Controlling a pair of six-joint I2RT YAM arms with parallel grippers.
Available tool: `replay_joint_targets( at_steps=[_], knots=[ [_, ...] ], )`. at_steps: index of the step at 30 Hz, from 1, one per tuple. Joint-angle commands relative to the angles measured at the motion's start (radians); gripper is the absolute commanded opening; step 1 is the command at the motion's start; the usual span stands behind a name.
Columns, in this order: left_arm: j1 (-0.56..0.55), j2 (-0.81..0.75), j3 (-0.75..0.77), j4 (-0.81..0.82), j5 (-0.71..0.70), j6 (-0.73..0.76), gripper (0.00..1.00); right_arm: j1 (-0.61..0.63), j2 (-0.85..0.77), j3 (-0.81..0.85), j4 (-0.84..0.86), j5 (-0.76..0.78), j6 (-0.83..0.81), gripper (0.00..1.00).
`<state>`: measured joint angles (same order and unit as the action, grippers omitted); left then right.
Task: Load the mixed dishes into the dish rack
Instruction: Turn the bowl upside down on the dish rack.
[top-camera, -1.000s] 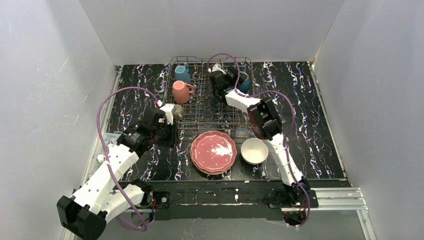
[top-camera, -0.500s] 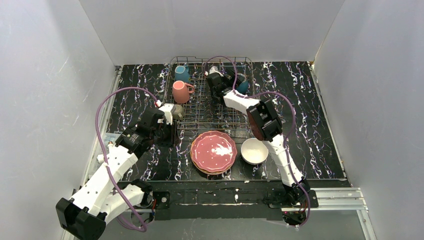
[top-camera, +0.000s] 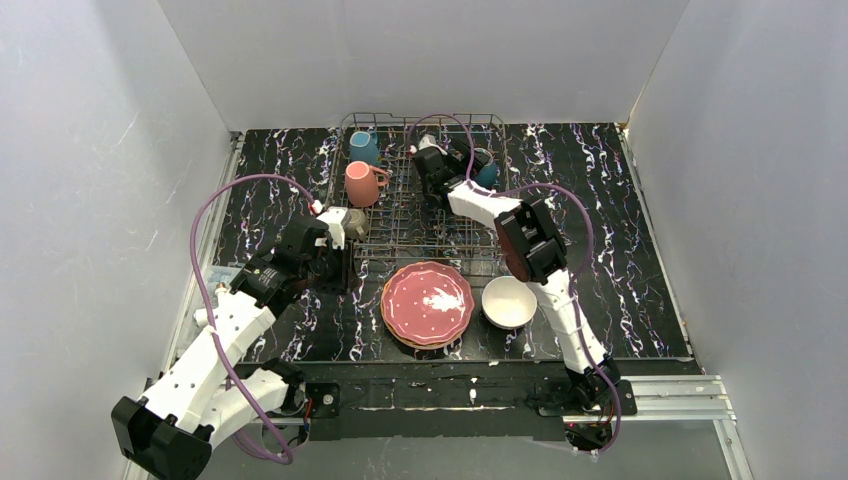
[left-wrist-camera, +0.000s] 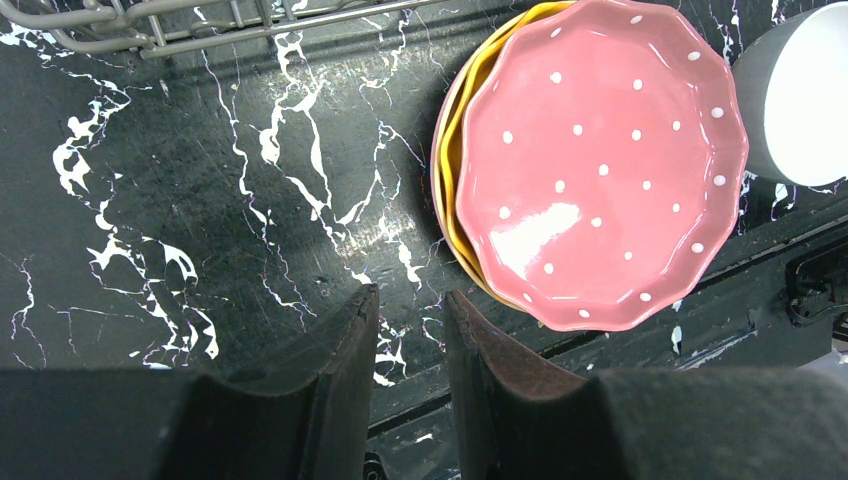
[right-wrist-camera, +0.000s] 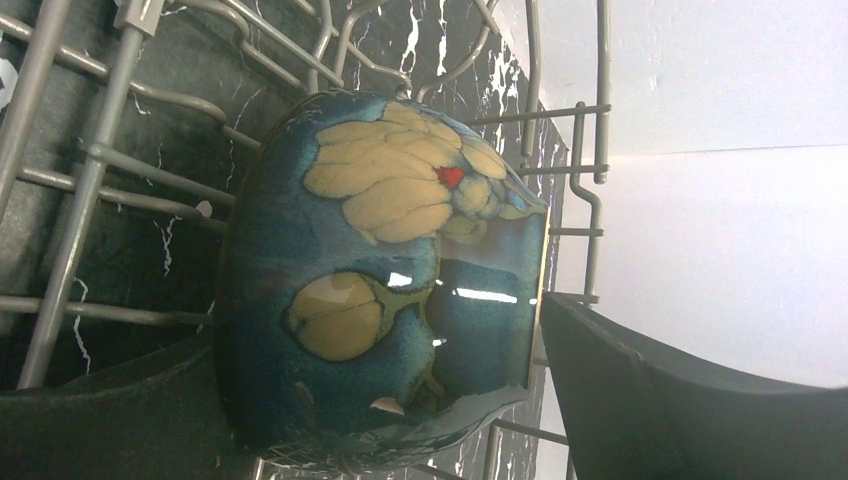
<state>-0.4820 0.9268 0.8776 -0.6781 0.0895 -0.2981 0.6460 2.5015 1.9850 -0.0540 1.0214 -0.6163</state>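
The dish rack (top-camera: 412, 216) sits at the back of the table. In its left part are a teal mug (top-camera: 363, 147) and a pink mug (top-camera: 361, 184), with an olive-grey mug (top-camera: 356, 222) at its near-left corner. A dark-blue bowl (right-wrist-camera: 380, 270) stands among the rack wires (right-wrist-camera: 88, 168). My right gripper (right-wrist-camera: 375, 325) is open wide around it, one finger on each side. In front of the rack a pink dotted plate (left-wrist-camera: 600, 160) lies on a yellow plate (left-wrist-camera: 455, 140), beside a white bowl (top-camera: 508, 301). My left gripper (left-wrist-camera: 410, 293) hovers left of the plates, its fingers slightly apart and empty.
The table top is black marble (top-camera: 620, 230) with white walls on three sides. A metal rail (top-camera: 660, 385) runs along the near edge by the arm bases. The rack's near rim (left-wrist-camera: 200, 25) shows at the top of the left wrist view.
My right gripper has shifted slightly toward the front of the rack; the dark-blue bowl stays where it was. The left arm has not visibly moved.
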Motion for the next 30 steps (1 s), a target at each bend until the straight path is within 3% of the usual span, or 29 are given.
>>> replay_joint_targets(
  at_steps=[1,30],
  knots=[
    [-0.004,-0.015,-0.002,-0.009,0.003,0.011,0.3,0.011,-0.129,-0.037,0.084,-0.005,0.024,0.98],
    [-0.004,-0.026,-0.002,-0.011,0.009,0.011,0.3,0.061,-0.232,-0.165,0.027,0.022,0.087,0.98]
  ],
)
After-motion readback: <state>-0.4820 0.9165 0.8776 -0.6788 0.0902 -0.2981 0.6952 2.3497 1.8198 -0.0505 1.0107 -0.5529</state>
